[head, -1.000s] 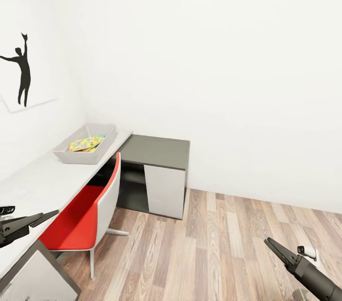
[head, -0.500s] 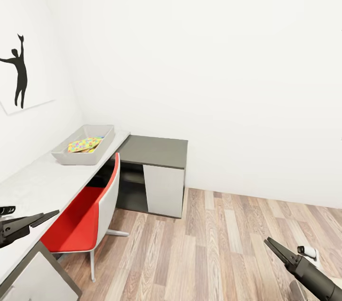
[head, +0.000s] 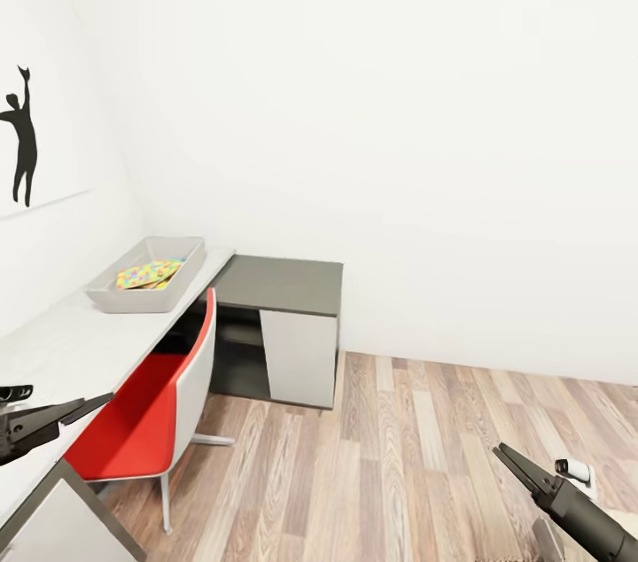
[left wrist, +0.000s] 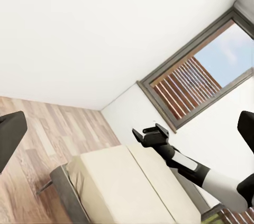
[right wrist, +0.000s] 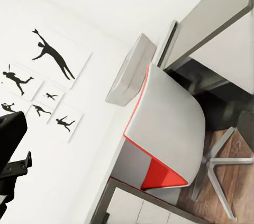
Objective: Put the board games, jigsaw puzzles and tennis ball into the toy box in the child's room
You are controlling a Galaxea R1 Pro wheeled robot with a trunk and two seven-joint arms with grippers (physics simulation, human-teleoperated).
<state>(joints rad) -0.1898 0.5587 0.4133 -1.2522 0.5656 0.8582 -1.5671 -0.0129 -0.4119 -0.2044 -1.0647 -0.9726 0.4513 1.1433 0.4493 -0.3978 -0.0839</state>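
The white wall (head: 381, 101) takes up most of the head view, with the wood-plank floor (head: 416, 456) running below it from 6 toward 4 o'clock. The long white table (head: 62, 340) comes in from 8 o'clock and meets a dark grey cabinet (head: 279, 287) with a pale door near the middle of the view. A red chair with a white shell (head: 164, 407) stands tucked against the table edge at about 7 o'clock, its back toward the room. In the left wrist view a cream bed (left wrist: 121, 187) lies below a window with slatted blinds (left wrist: 196, 83). The grey toy box (head: 146, 285), a shallow tray, sits on the table at 9 o'clock, its long axis running along the table toward the far wall; a flat, brightly speckled piece (head: 149, 273) lies inside it, lengthwise with the box. A black silhouette picture (head: 22, 145) hangs on the left wall at 10 o'clock. The left pincer (head: 84, 407) hangs over the table's near end at 8 o'clock, its fingers spread wide open. The right pincer (head: 512, 463) hangs over the floor at 4 o'clock, likewise open and holding nothing.
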